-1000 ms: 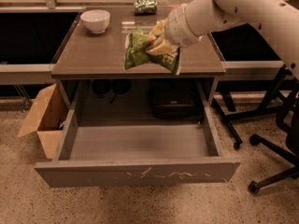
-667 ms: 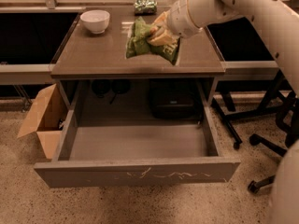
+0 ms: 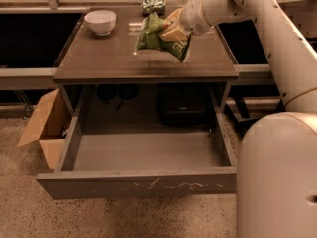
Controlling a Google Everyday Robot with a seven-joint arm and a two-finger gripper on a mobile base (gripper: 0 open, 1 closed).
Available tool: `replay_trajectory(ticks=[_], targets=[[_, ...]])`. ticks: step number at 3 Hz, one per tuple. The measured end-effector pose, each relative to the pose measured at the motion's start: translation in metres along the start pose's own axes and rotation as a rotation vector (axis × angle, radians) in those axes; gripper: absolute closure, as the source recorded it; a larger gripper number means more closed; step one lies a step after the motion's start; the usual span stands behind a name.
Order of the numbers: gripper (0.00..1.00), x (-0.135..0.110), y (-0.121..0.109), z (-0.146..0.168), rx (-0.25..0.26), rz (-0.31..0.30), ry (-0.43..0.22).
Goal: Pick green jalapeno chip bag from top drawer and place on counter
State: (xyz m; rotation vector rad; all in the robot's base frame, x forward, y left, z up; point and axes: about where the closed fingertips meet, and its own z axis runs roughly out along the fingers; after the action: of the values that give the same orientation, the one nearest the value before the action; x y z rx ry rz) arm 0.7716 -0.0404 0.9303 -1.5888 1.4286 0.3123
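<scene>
Above the counter (image 3: 99, 58), the crumpled, glossy green jalapeno chip bag (image 3: 152, 37), being released by the pincer (image 3: 173, 31).

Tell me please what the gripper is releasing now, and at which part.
The gripper is releasing the green jalapeno chip bag at its right side, as the camera sees it, with the bag hanging over the counter.

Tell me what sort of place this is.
Probably a lab or office test area rather than a home kitchen: a plain counter over an open drawer, a cardboard box on a speckled floor, and a robot's gripper releasing a chip bag above the counter.
</scene>
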Motion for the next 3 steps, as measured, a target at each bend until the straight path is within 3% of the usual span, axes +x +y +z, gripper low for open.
replay_trajectory(ticks=[2,3], targets=[[0.15,-0.0012,-0.0091,-0.0042,0.020,-0.003,-0.010],[0.00,-0.0027,-0.0055,-0.0020,0.014,-0.007,-0.012]])
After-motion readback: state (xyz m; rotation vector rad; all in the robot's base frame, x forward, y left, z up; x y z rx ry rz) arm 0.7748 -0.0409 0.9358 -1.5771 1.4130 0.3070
